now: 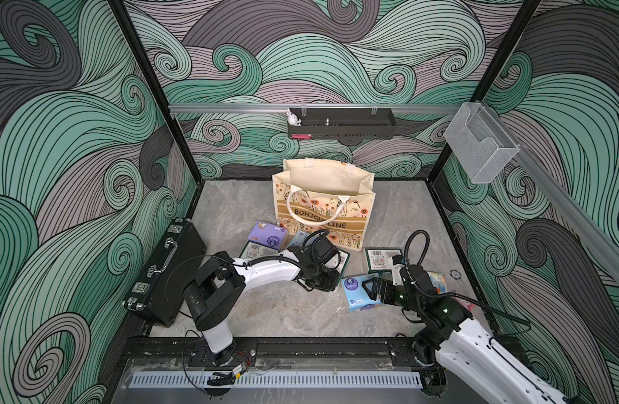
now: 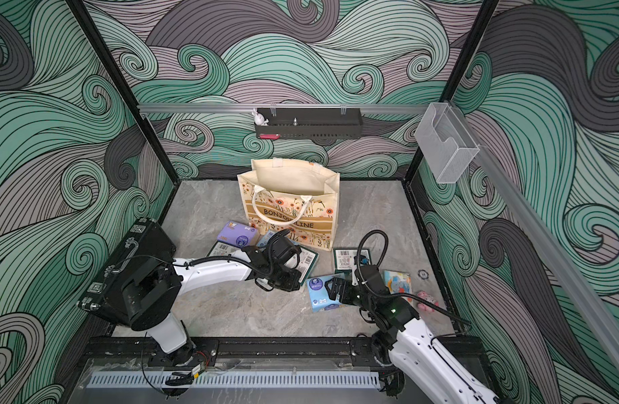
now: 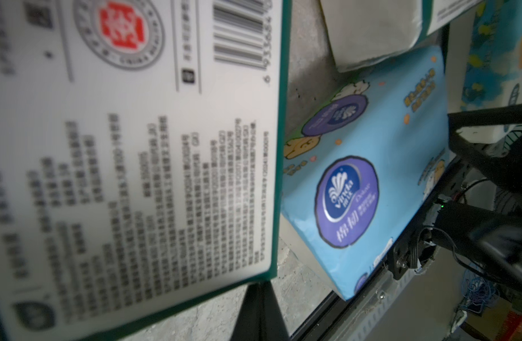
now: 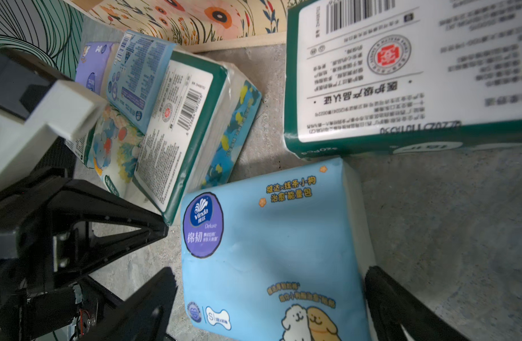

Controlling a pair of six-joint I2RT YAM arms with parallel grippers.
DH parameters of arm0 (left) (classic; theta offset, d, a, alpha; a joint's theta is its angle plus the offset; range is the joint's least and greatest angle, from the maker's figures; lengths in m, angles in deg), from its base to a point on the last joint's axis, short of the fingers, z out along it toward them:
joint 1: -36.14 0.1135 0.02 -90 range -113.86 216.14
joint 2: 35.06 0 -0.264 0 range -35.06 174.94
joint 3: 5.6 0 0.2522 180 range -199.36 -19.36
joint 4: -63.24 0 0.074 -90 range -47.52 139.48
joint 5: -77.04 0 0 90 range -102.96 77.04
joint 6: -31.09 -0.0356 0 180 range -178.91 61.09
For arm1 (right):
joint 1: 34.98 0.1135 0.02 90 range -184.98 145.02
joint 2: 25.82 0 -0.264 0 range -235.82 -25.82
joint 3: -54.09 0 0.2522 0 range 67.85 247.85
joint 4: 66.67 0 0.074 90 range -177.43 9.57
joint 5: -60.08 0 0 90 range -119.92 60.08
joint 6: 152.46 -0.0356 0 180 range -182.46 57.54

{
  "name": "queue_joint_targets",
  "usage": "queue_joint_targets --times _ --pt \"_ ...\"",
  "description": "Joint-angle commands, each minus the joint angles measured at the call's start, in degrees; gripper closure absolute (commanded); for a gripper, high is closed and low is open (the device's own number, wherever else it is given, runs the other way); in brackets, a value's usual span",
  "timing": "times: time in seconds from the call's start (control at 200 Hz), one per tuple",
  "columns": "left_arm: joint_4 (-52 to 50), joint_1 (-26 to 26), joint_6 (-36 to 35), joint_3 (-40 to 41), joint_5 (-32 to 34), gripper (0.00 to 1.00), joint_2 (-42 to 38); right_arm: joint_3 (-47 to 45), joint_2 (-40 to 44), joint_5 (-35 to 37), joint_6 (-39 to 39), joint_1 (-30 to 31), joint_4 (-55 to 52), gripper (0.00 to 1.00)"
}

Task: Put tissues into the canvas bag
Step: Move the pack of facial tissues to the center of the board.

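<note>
Swirling green and grey waves cover the walls round a grey stone-look bench (image 1: 266, 314). Low over its middle the left pincer (image 1: 327, 281) is clamped fully together on what looks like the corner of a green-white pack (image 3: 136, 147) with a barcode label. That pack sits tilted, one side raised, leaning on the packs behind it. So thin a pinch on slippery wrap is, to my eye, the weak point. I'd raise it slowly and straight, let it hang rather than swing, and carry it high enough to clear the bag's front rim. Just beside it the right pincer (image 4: 270, 271) is spread as wide as it goes, a finger on either side of a light blue pack (image 4: 268, 236) that lies flat, gripping nothing yet. The two tools are near each other, so one should move at a time. Further out lie a purple pack (image 1: 268, 235) and another green-white pack (image 1: 380, 259), all on the bench in front of the canvas bag (image 1: 322, 210). The bag stands upright toward the middle of the far edge, mouth open, its bottom hidden from me. Its near looped handle (image 1: 289, 206) droops across the front and the cloth is soft, so dropping the pack from above the opening seems safer than pushing it down. A black case (image 1: 168, 266) stands at the left edge, well apart.
</note>
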Motion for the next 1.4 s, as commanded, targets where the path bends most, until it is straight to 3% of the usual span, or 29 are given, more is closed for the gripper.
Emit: queue_joint_targets --times 0.0,0.255,0.48,0.661,1.091,1.396 --pt "-2.54 -0.1 -2.35 -2.65 2.93 1.0 2.39 -1.0 0.82 -1.63 -0.15 -0.21 -1.3 0.0" --pt "-2.58 0.26 -3.08 -5.82 5.08 1.0 4.6 -0.84 1.83 -1.09 0.82 -0.14 -3.6 0.0" --pt "0.82 -0.51 -0.14 -2.8 -0.48 1.0 2.35 -0.96 1.65 -1.2 0.8 -0.19 -3.46 0.0" --pt "6.39 -2.96 4.24 1.33 -3.31 1.0 1.81 -1.67 1.07 -2.64 1.01 -0.05 -1.8 0.0" --pt "9.28 -10.01 8.03 -1.24 -3.69 1.0 1.78 -2.22 3.69 -4.58 -0.15 0.04 -3.1 0.0" --pt "10.41 -10.73 9.53 6.49 -1.48 1.0 -3.69 -4.94 6.93 -8.64 -2.81 2.45 -2.88 0.0"
